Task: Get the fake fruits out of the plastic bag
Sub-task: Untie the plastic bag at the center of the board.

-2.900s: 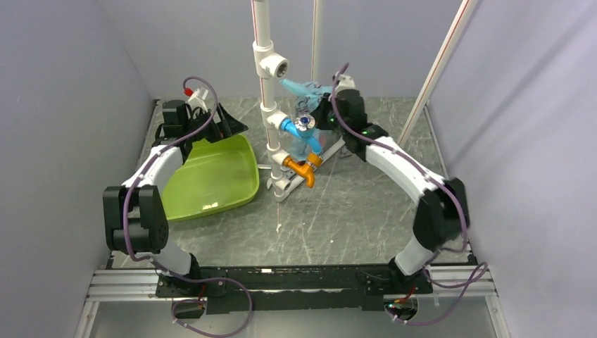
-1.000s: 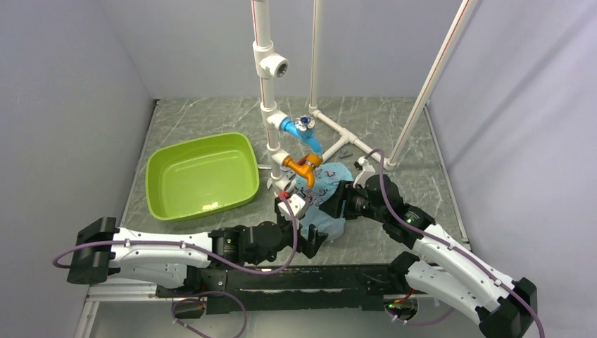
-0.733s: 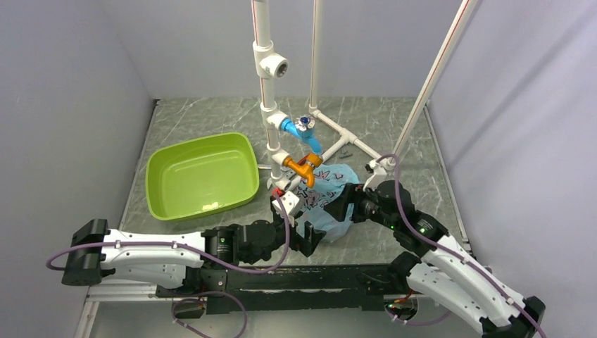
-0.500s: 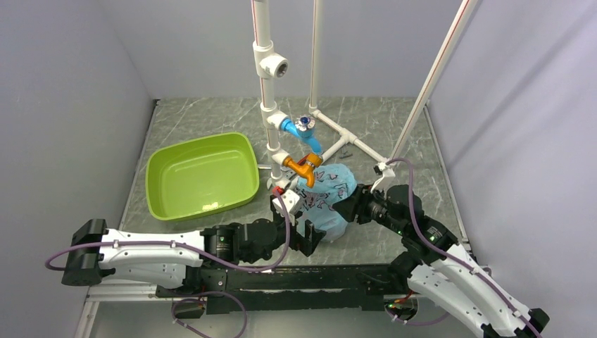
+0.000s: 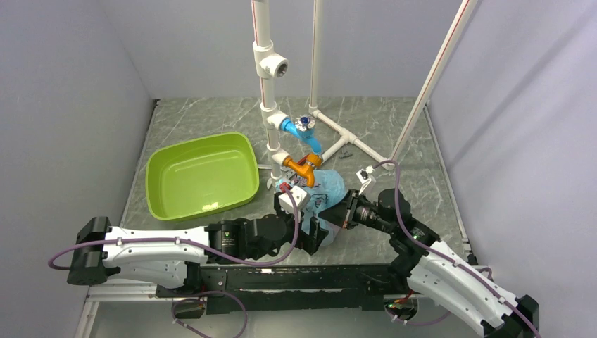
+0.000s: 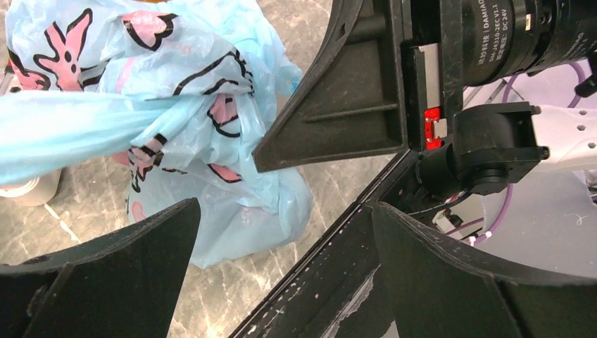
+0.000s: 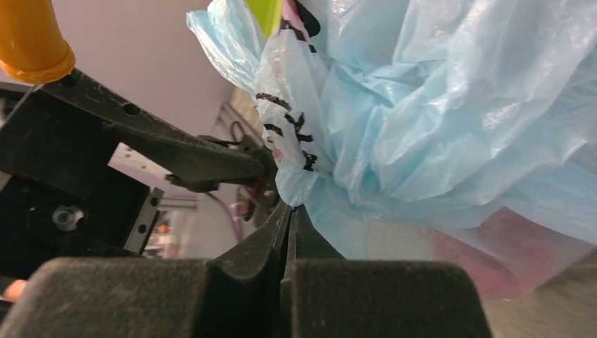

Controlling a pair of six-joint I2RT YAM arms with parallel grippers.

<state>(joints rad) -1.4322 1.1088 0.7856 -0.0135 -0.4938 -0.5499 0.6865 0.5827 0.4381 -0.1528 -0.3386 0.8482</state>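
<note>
1. While your left gripper (image 6: pixel 285 211) gapes fully wide near the table's (image 5: pixel 366 127) front edge, it grips nothing; the plastic bag (image 6: pixel 176 70) lies just ahead of it.
2. Your right gripper (image 7: pixel 288 211) is closed tight, nipping a fold of the bag.
3. Farther back, the bag bunches under the orange tap (image 5: pixel 303 167), with the green tub (image 5: pixel 200 176) to its left.

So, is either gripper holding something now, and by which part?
The right gripper pinches a fold of the plastic bag; the left gripper is open, holding nothing.
</note>
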